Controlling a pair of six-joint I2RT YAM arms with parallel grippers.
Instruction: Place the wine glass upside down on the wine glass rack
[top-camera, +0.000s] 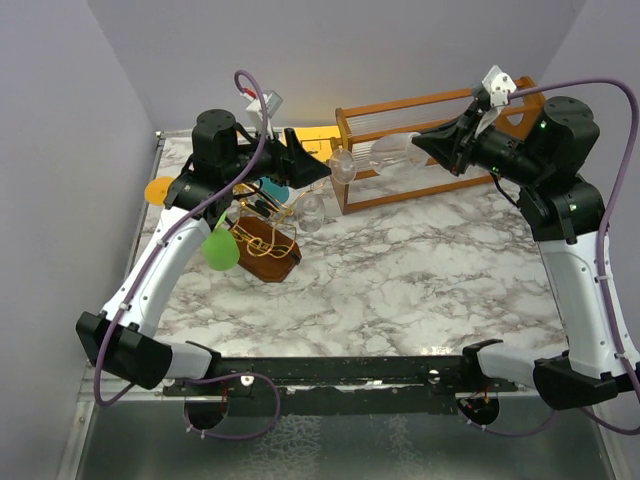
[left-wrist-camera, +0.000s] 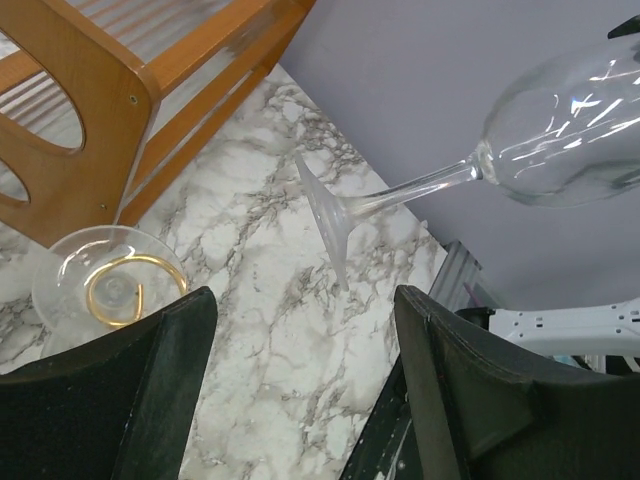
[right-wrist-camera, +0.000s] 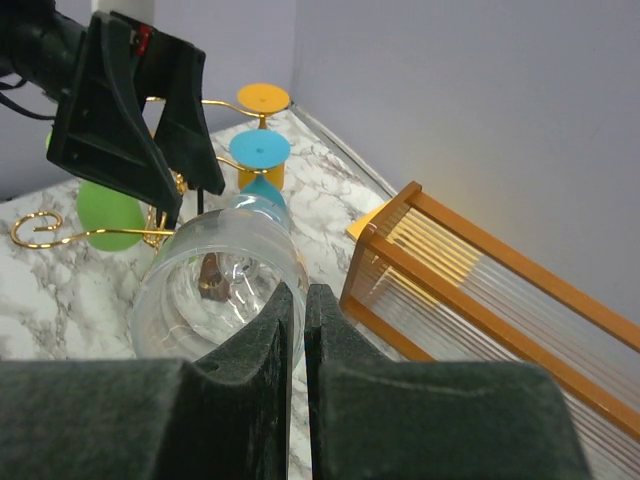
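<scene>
At the near edge of the marbled surface (top-camera: 420, 280), both arm bases are seen, the left at 7 o'clock and the right at 5 o'clock. Farther in, at about 9 o'clock from the middle, the wine glass rack (top-camera: 268, 252) is stood on its dark wooden base, with gold wire arms curling outward. A green glass (top-camera: 221, 249), a teal glass (top-camera: 272, 190) and an orange glass (top-camera: 158, 189) are hung on those arms. A clear glass (top-camera: 312, 210) is hung at the rack's 2 o'clock side, and gold wire is seen through its foot from the left wrist.

Beyond the rack, toward 11 o'clock, the left gripper (top-camera: 312, 168) is spread wide above the surface, with nothing between its fingers (left-wrist-camera: 150, 380). Just past it the wine glass (top-camera: 388, 152) is carried in the air on its side, clear of the rack, foot toward the left gripper and bowl toward 3 o'clock. The right gripper (top-camera: 425, 145) is closed almost fully on the bowl's rim, and the glass wall is pinched between its fingers (right-wrist-camera: 265, 340). Behind the glass, at 12 to 1 o'clock, an orange-brown wooden frame (top-camera: 400, 101) with clear rods is set near the far wall.
</scene>
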